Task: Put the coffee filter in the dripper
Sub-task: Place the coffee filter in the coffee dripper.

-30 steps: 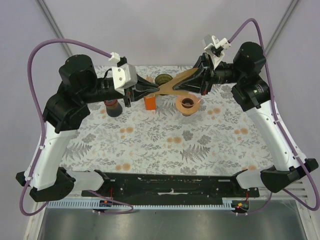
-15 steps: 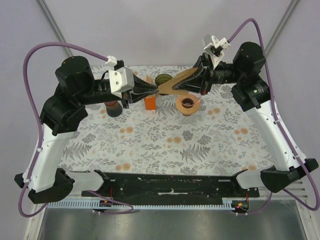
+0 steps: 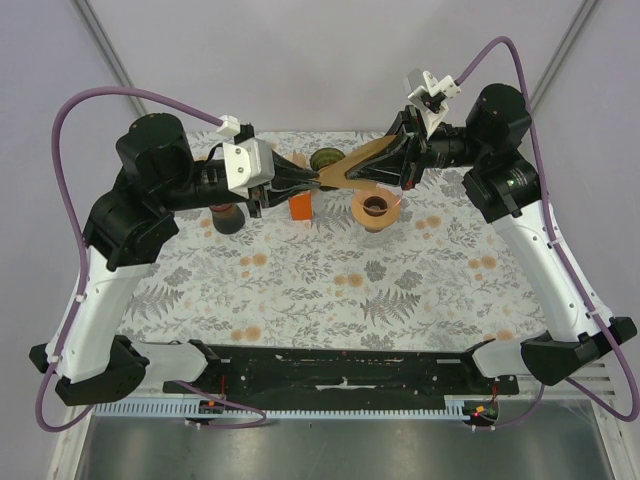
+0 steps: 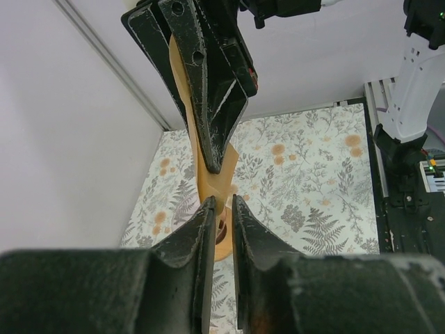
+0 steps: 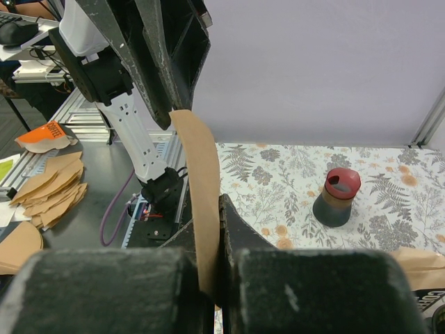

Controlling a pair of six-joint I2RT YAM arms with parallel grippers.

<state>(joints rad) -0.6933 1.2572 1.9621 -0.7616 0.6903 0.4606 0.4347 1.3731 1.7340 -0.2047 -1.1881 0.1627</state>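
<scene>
Filter (image 3: 358,165) above dripper (image 3: 376,211) (between pincers)

The desk (image 3: 330,285) wears a grey fern-and-flower cloth with orange blooms. Plain pale lilac walls (image 3: 320,60) enclose it, with slim metal posts (image 3: 105,45) at the back corners. Light is even and soft.

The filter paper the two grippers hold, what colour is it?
The filter is light brown, seen best in the right wrist view.
</scene>
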